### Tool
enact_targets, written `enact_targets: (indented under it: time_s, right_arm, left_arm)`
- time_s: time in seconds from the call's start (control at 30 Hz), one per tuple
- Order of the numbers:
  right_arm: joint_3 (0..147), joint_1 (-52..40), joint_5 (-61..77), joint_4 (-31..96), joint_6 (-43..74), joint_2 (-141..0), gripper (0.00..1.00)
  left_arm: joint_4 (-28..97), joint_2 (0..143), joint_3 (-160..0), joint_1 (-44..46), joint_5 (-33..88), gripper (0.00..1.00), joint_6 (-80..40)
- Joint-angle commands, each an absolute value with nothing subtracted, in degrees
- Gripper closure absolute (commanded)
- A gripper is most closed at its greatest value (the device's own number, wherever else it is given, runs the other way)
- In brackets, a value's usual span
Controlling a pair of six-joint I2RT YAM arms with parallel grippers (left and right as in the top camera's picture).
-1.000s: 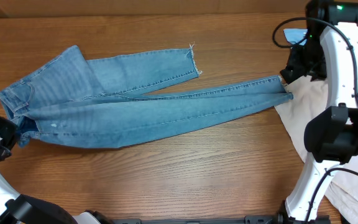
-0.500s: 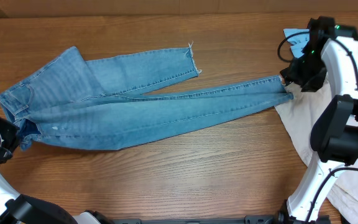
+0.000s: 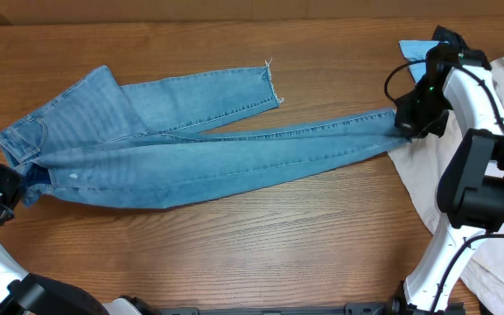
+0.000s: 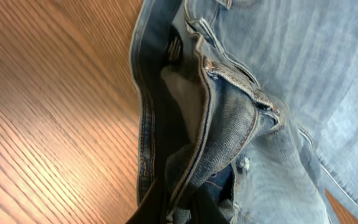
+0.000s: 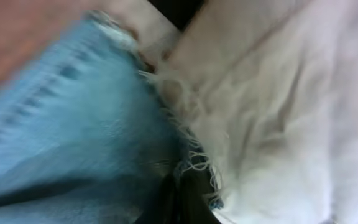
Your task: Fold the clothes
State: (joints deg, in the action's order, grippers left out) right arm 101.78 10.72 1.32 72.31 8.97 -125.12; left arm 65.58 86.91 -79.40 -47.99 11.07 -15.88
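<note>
Here left jaws pinch the jeans [image 3: 191,157] at the waistband [image 4: 229,81], right jaws the frayed hem [image 5: 185,143] touching a beige garment [image 3: 414,171].

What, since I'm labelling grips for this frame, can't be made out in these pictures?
Right gripper jaws: overhead, its own wrist covers them; right wrist view is blurred.
Left gripper jaws: overhead, its own wrist covers them; left wrist view cuts them at the bottom edge.
Beige garment: cut off by overhead's right edge.
</note>
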Motion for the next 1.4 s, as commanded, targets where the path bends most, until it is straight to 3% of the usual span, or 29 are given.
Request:
enact_targets:
  time_s: [0.0,0.1,0.2,0.33,0.4,0.47,0.53,0.57,0.6,0.63,0.8,1.07,1.13,1.17,1.2,1.23,1.3,1.37]
  right_arm:
    - [110.89,10.57,3.11,77.67,8.93,-124.4,0.96]
    - [114.91,10.57,3.07,83.9,8.25,-124.09,0.96]
    - [114.96,10.72,1.85,89.95,5.28,-124.14,0.9]
    - [112.55,11.81,-2.94,93.84,6.09,-124.2,0.89]
    - [111.81,12.91,-5.43,94.43,8.38,-124.2,0.82]
    - [111.79,14.09,-5.96,94.43,9.45,-124.2,0.82]
    - [111.81,15.09,-5.98,94.41,9.98,-124.18,0.82]
    - [111.81,15.62,-5.91,94.37,10.83,-124.18,0.82]
    - [111.81,15.88,-5.78,94.28,10.96,-124.18,0.82]
    - [111.81,16.05,-5.34,94.11,10.94,-124.18,0.82]
    - [111.81,15.84,-2.37,92.99,10.61,-124.18,0.82]
    - [114.26,8.82,9.32,87.7,2.72,-124.18,0.82]
    - [115.15,6.09,14.63,83.96,0.3,-124.18,0.72]
    - [115.2,4.78,16.84,82.02,-0.75,-124.18,0.61]
    - [115.18,3.05,19.07,79.5,-2.11,-124.2,0.41]
    - [115.09,1.65,19.9,77.45,-2.98,-124.27,0.33]
    - [115.07,-1.3,19.84,73.38,-3.68,-124.31,0.23]
    - [114.67,-4.91,18.9,68.42,-4.23,-124.31,0.21]
  left_arm:
    - [66.57,87.24,-80.75,-47.81,9.45,0.96,-14.68]
    - [69.54,87.53,-80.75,-47.75,9.45,0.89,-12.95]
    - [70.83,87.55,-80.75,-47.55,9.45,0.92,-12.8]
    - [71.61,87.55,-80.75,-47.57,9.21,0.96,-11.99]
    - [71.77,87.55,-80.75,-47.57,8.38,0.93,-11.99]
    - [71.77,87.55,-80.75,-47.57,7.77,0.69,-11.99]
    - [71.79,87.55,-80.75,-47.57,6.07,0.67,-12.03]
    - [71.79,87.55,-80.75,-47.57,5.74,0.58,-12.08]
    - [71.77,87.55,-80.75,-47.57,5.69,0.32,-12.08]
    - [71.79,87.55,-80.75,-47.57,5.61,0.16,-12.1]
    - [71.57,87.55,-80.75,-47.55,5.67,0.12,-12.32]
    - [69.84,87.55,-80.75,-47.53,10.66,0.22,-12.4]
    - [69.8,87.64,-80.75,-47.2,11.94,0.18,-12.38]
    - [69.8,87.66,-80.75,-46.89,12.14,0.13,-12.4]
    - [69.76,87.7,-80.73,-46.35,12.1,0.08,-12.38]
    - [69.73,87.72,-80.73,-45.78,12.05,0.04,-12.34]
    - [69.71,87.74,-80.73,-44.38,12.01,0.0,-12.12]
    - [69.58,87.74,-80.73,-42.76,11.53,0.0,-11.6]
